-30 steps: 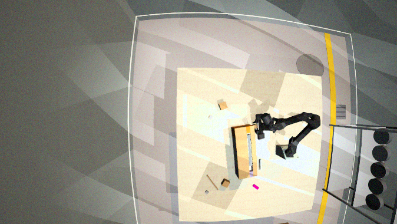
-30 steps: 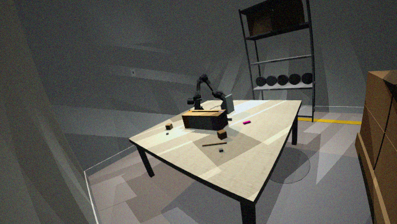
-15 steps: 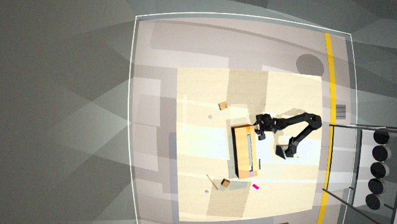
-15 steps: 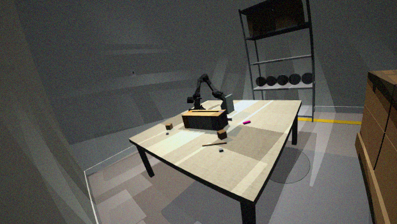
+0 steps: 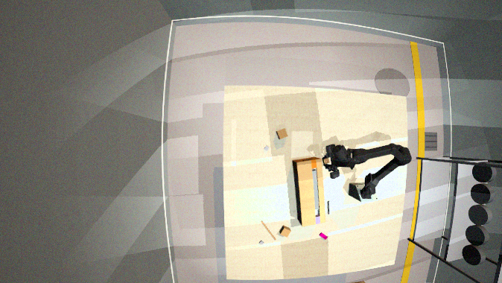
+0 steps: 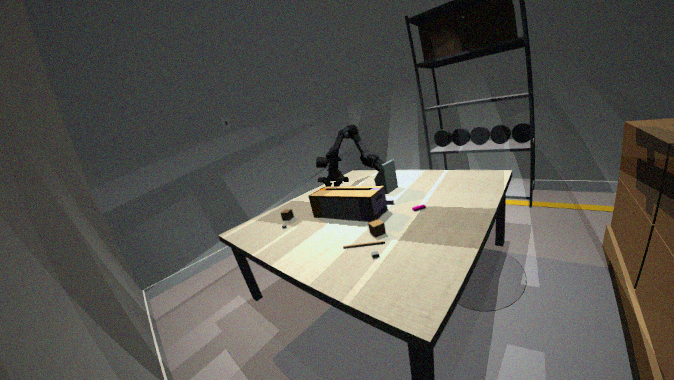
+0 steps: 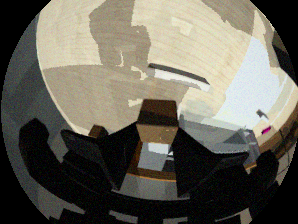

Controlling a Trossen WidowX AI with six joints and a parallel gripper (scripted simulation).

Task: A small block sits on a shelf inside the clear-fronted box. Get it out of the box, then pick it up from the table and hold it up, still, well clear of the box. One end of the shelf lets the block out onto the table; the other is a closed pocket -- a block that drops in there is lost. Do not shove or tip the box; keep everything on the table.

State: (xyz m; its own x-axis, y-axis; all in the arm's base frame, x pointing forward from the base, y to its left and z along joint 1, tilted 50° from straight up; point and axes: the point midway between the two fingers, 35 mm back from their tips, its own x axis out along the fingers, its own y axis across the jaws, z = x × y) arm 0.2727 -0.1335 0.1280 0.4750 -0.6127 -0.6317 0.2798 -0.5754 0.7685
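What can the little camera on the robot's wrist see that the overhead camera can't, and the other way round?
Only the wrist view shows the brown block up close, clamped between the dark jaws of the gripper, with the table well below it.

Only the top view shows the whole layout: the arm, the full length of the box, two brown cubes and a thin stick.

Both show the pale table and the small magenta piece lying on it.
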